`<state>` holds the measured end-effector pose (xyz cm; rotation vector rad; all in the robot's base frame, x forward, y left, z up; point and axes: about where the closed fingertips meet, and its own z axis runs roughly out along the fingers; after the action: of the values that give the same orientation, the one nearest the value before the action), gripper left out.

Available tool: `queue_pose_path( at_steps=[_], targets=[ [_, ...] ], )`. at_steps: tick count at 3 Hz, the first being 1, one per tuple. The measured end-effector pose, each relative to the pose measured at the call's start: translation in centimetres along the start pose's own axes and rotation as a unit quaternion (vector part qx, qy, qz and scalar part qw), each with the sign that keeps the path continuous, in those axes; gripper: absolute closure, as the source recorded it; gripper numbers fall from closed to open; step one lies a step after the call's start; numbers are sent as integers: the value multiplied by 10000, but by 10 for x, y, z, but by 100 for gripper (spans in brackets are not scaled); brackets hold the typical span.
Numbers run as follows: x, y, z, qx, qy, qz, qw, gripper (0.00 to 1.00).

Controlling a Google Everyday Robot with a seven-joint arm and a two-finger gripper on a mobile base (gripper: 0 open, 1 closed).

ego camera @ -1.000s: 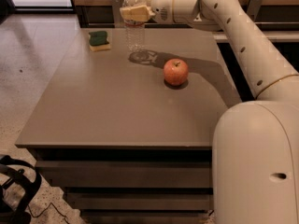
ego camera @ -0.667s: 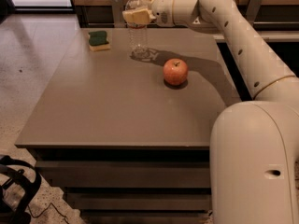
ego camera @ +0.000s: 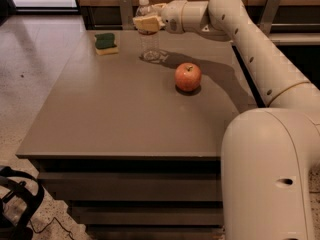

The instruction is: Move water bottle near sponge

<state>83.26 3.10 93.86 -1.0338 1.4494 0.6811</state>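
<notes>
The water bottle (ego camera: 148,43), clear with a white cap, stands upright at the far middle of the table. Its base is at the table top; I cannot tell whether it touches. My gripper (ego camera: 147,23) reaches in from the right and is shut around the bottle's upper body, covering the label band. The sponge (ego camera: 106,43), dark green on a yellow base, lies on the table to the left of the bottle, a short gap apart.
A red apple (ego camera: 188,77) sits on the grey table (ego camera: 115,119) to the right of and nearer than the bottle. My arm (ego camera: 250,39) spans the table's right side. The table's far edge meets a wall with metal brackets. The floor lies to the left.
My gripper and the bottle's cap have come down a little and shifted slightly right. The sponge and the apple have not moved.
</notes>
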Motion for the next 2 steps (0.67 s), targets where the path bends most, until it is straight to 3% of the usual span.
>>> queue_pose_path(
  at_steps=[2],
  targets=[
    [2,-1,10,-10,-24,53,10000,100]
  ],
)
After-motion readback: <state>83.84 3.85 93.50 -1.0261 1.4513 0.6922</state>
